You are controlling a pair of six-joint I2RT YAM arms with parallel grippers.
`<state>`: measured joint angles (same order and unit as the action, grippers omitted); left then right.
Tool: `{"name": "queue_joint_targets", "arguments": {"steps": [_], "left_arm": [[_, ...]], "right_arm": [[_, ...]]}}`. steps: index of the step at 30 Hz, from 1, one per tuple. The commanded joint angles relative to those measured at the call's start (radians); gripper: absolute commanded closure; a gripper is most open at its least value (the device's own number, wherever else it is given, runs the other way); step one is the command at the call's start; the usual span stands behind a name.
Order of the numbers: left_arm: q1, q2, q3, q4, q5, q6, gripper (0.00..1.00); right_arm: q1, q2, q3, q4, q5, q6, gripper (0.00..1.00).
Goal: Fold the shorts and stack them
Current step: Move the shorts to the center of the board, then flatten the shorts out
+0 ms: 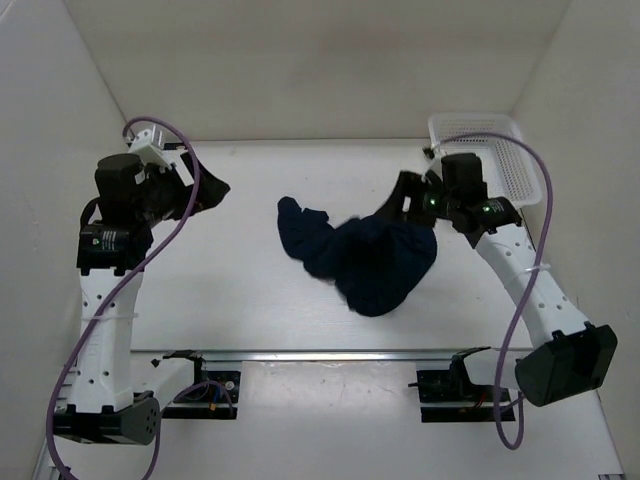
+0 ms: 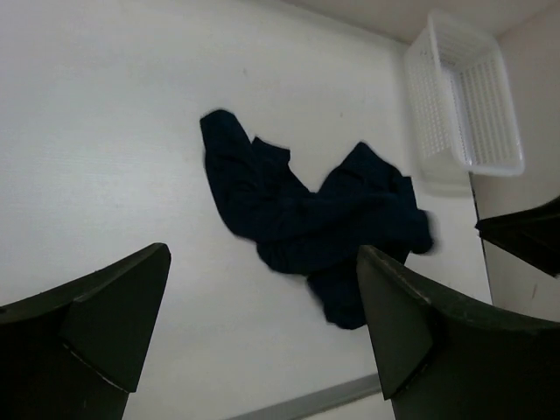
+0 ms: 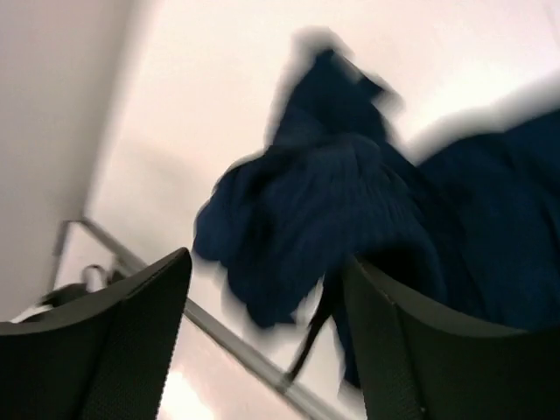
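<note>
The dark navy shorts (image 1: 365,255) lie crumpled in a loose heap at the middle of the white table, also seen from the left wrist (image 2: 324,214). My right gripper (image 1: 400,200) hovers well above the heap's right end. Its jaws stand open in the right wrist view (image 3: 267,262). Under them the shorts (image 3: 332,210) are motion-blurred, and a thin dark drawstring (image 3: 311,337) dangles from them. Far off at the left, my left gripper (image 1: 207,190) is raised above bare table and wide open (image 2: 262,262) with nothing between its fingers.
A white plastic mesh basket (image 1: 500,150) stands in the back right corner, behind the right arm, and shows in the left wrist view (image 2: 464,96). White walls close the table at the back and sides. A metal rail (image 1: 330,353) runs along the near edge.
</note>
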<state>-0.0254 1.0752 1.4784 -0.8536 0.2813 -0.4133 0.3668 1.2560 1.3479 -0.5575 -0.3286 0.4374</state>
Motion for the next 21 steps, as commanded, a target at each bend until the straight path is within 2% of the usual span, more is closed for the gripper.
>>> {"name": "queue_joint_targets", "arguments": {"steps": [1, 3, 4, 5, 7, 8, 9, 10, 11, 14, 16, 20, 21], "left_arm": [[-0.008, -0.032, -0.119, -0.027, 0.070, 0.027, 0.02], [-0.022, -0.032, -0.194, -0.027, 0.110, 0.015, 0.04], [-0.022, 0.001, -0.270, -0.027, 0.136, -0.002, 0.10], [-0.037, 0.023, -0.308, -0.018, 0.151, -0.013, 0.15], [-0.074, 0.067, -0.369, 0.027, 0.160, -0.034, 0.23], [-0.088, 0.107, -0.409, 0.040, 0.160, -0.059, 0.30], [-0.103, 0.126, -0.423, 0.057, 0.160, -0.070, 0.32], [-0.119, 0.141, -0.432, 0.089, 0.148, -0.082, 0.32], [-0.155, 0.173, -0.432, 0.102, 0.139, -0.102, 0.32], [-0.220, 0.270, -0.416, 0.132, 0.088, -0.130, 0.22], [-0.248, 0.343, -0.386, 0.145, 0.049, -0.130, 0.09], [-0.271, 0.576, -0.288, 0.145, 0.016, -0.140, 0.04], [-0.271, 0.610, -0.256, 0.145, 0.016, -0.151, 0.04]], "right_arm": [[-0.089, -0.073, -0.159, -0.102, 0.121, 0.021, 0.25], [-0.098, -0.151, -0.231, -0.111, 0.164, 0.043, 0.34], [-0.098, -0.179, -0.292, -0.111, 0.221, 0.055, 0.55], [-0.085, -0.228, -0.320, -0.122, 0.243, 0.067, 0.63], [-0.074, -0.263, -0.364, -0.122, 0.266, 0.096, 0.73], [-0.063, -0.283, -0.398, -0.131, 0.266, 0.107, 0.76], [-0.049, -0.283, -0.412, -0.131, 0.252, 0.107, 0.76], [-0.039, -0.283, -0.421, -0.131, 0.243, 0.138, 0.72], [-0.014, -0.283, -0.431, -0.115, 0.229, 0.149, 0.56], [0.050, -0.244, -0.443, -0.052, 0.183, 0.205, 0.29], [0.092, -0.181, -0.440, -0.018, 0.183, 0.218, 0.21], [0.101, 0.005, -0.331, 0.034, 0.194, 0.218, 0.13], [0.101, 0.046, -0.301, 0.047, 0.182, 0.218, 0.07]]}}
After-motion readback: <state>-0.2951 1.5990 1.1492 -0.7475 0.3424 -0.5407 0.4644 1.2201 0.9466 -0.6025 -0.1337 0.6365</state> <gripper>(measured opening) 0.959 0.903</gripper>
